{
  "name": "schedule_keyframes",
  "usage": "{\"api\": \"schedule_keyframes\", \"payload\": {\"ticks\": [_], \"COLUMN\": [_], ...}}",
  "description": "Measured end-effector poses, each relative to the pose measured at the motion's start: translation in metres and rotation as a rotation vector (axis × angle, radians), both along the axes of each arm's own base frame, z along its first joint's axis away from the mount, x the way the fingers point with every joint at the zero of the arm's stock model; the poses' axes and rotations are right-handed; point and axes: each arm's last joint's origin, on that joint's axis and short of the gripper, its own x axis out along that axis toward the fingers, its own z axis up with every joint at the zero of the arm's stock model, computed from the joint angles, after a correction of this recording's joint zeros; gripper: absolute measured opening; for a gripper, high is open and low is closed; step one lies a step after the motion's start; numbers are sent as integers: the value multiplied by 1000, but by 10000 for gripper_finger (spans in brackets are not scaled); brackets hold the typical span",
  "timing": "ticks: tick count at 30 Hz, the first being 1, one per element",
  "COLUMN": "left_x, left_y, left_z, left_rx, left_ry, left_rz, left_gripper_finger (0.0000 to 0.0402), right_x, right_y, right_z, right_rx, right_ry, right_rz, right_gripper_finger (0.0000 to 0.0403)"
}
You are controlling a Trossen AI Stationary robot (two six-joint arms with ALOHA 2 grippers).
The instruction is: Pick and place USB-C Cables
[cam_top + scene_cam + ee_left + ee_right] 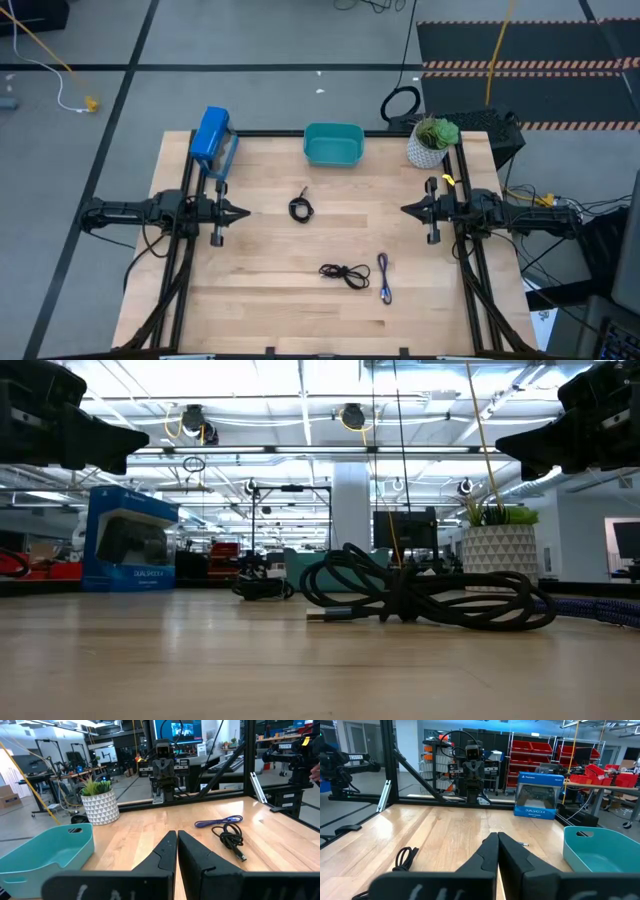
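Three cables lie on the wooden table. The tight black coil (301, 208) (262, 588) sits mid-table between the two grippers. The loose black bundle (345, 273) (420, 595) (231, 837) (406, 857) lies nearer the near edge. The blue-purple cable (384, 278) (220, 821) lies just right of the bundle. My left gripper (245, 211) (177, 840) hovers at the table's left side, shut and pointing right. My right gripper (405, 210) (497, 840) hovers at the right side, shut and pointing left. Neither touches anything.
The teal bin (333, 144) (45, 855) (602, 850) stands at the middle of the far edge. A blue controller box (211, 137) (540, 795) stands at the far left corner. A potted plant (432, 143) (100, 802) stands at the far right. Bare wood surrounds the cables.
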Motion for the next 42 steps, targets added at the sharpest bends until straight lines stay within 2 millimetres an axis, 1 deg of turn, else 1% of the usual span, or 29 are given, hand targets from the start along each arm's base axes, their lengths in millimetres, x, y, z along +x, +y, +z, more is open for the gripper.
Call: {"api": "schedule_keyframes", "payload": {"ticks": [20,28,31,35,38,42], "left_x": [0,0,0,0,0,0], "left_y": [0,0,0,0,0,0], "left_z": [0,0,0,0,0,0], "left_rx": [0,0,0,0,0,0], "left_ry": [0,0,0,0,0,0], "left_rz": [0,0,0,0,0,0], "left_gripper_finger": [19,19,19,19,19,19], "right_x": [0,0,0,-2,-2,-3], "right_y": [0,0,0,1,1,1], "right_z": [0,1,-2,20,32,57], "right_rx": [3,90,107,100,99,98], "right_ry": [0,-4,49,2,9,5], "right_rz": [0,5,8,35,35,35], "right_gripper_finger": [0,0,0,0,0,0]}}
